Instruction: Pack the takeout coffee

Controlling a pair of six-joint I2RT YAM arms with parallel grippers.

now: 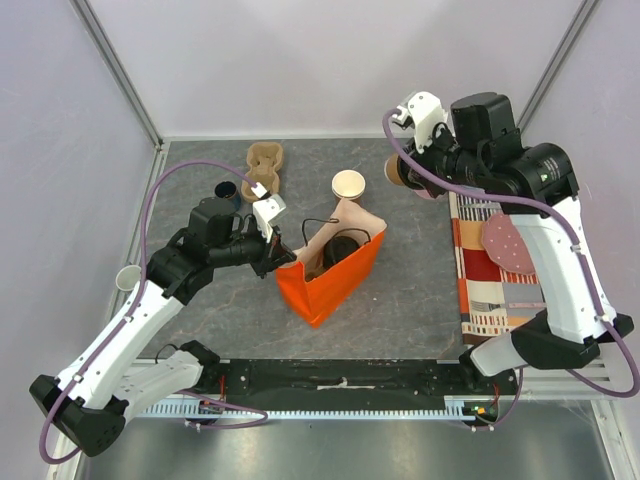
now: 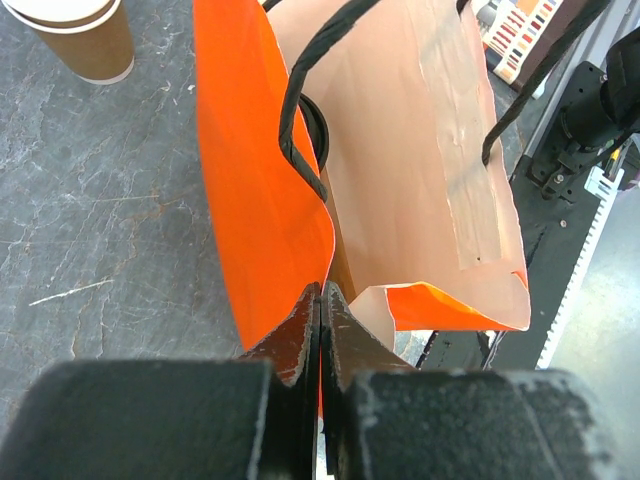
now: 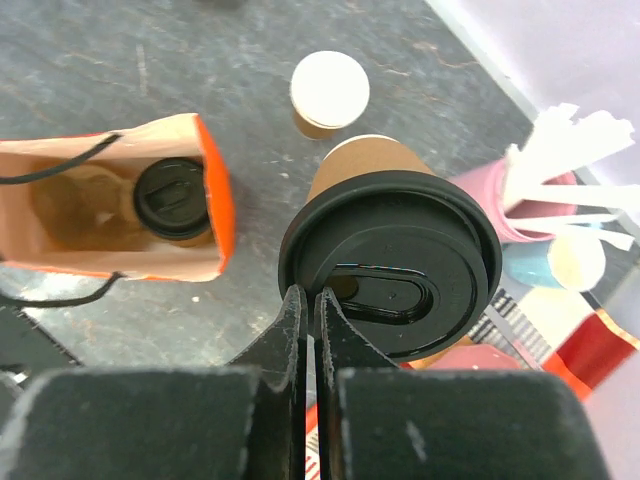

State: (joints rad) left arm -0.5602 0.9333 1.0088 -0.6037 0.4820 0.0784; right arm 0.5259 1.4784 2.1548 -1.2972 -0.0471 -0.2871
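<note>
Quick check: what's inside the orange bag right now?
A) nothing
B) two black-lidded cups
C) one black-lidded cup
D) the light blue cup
C: the right wrist view shows a single black-lidded cup standing in the orange bag, while the second lidded cup is outside it, held by the right gripper.

Left hand (image 2: 320,290) at the bag's rim, pinched closed; right hand (image 3: 308,295) held high (arm reaching far), likewise pinched closed.
</note>
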